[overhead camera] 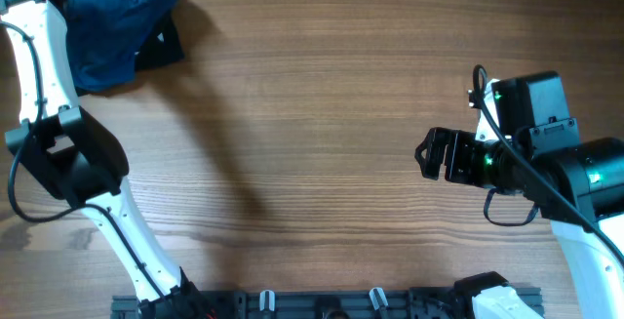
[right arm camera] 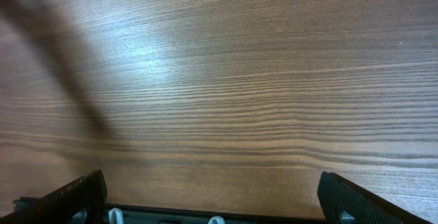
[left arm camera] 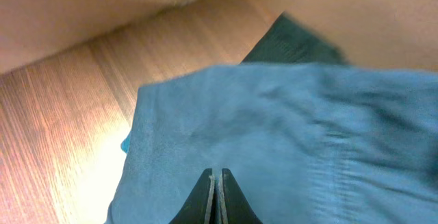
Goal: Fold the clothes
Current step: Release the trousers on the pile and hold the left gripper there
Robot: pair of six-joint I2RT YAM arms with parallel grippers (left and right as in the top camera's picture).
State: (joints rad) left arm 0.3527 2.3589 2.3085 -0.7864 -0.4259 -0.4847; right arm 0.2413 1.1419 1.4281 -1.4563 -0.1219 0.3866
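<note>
Navy clothes (overhead camera: 107,21) lie bunched at the top left corner of your table (overhead camera: 322,95) in the overhead view. A darker flap sticks out on their right side. Your left arm (overhead camera: 44,75) runs up along the left edge to that heap, and its end is hard to make out at the corner of the frame. Your right gripper (overhead camera: 429,153) hangs over bare wood on the right, pointing left, well apart from the clothes.

In the left wrist view, softly creased blue cloth fills most of the picture. A seam runs through its right part and a darker piece shows behind it at the top. Your left gripper (left arm camera: 219,183) has its fingers pressed together, with the tips above the cloth. You cannot tell whether a fold is pinched between them. Brightly lit wood shows to the left.

In the right wrist view you see wood grain with a diagonal shadow across the upper left. The right gripper's fingers (right arm camera: 75,196) stand wide apart at the two bottom corners, holding nothing.
</note>
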